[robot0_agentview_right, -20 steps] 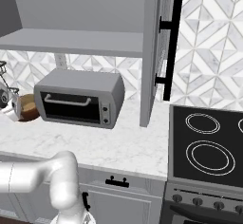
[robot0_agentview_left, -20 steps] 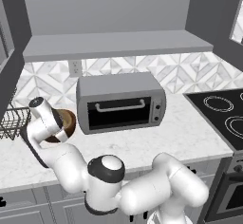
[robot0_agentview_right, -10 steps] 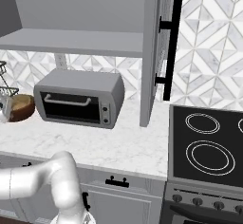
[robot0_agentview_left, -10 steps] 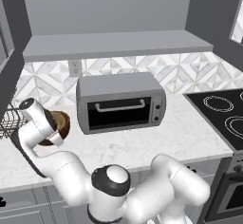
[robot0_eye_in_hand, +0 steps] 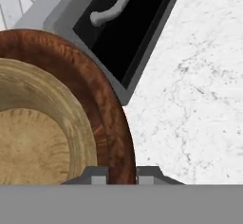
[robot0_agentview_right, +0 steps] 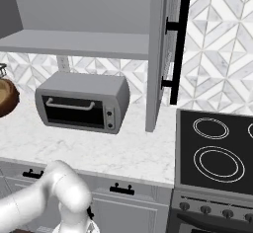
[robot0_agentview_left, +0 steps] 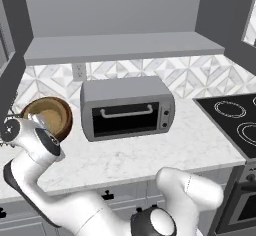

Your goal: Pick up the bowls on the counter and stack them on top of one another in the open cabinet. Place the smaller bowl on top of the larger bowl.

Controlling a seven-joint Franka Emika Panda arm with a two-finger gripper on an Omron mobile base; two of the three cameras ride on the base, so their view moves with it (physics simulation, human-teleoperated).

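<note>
Lifting the bowls [robot0_agentview_left: 48, 120] off the tabletop [robot0_agentview_left: 150, 152] and up beside the left end of the toaster oven [robot0_agentview_left: 127, 107], the light tan bowl [robot0_eye_in_hand: 35, 128] nested inside the dark reddish-brown one [robot0_eye_in_hand: 102, 109]. Tipping the pair toward the left base view, now showing the pale inside rather than the rim edge. Raising the pincer [robot0_eye_in_hand: 122, 175], its tips straddling the dark bowl's rim. Swinging the arm's elbow lower and further right. In the right base view, rising at the far left edge, the bowl [robot0_agentview_right: 6, 96] now level with the oven's top.
</note>
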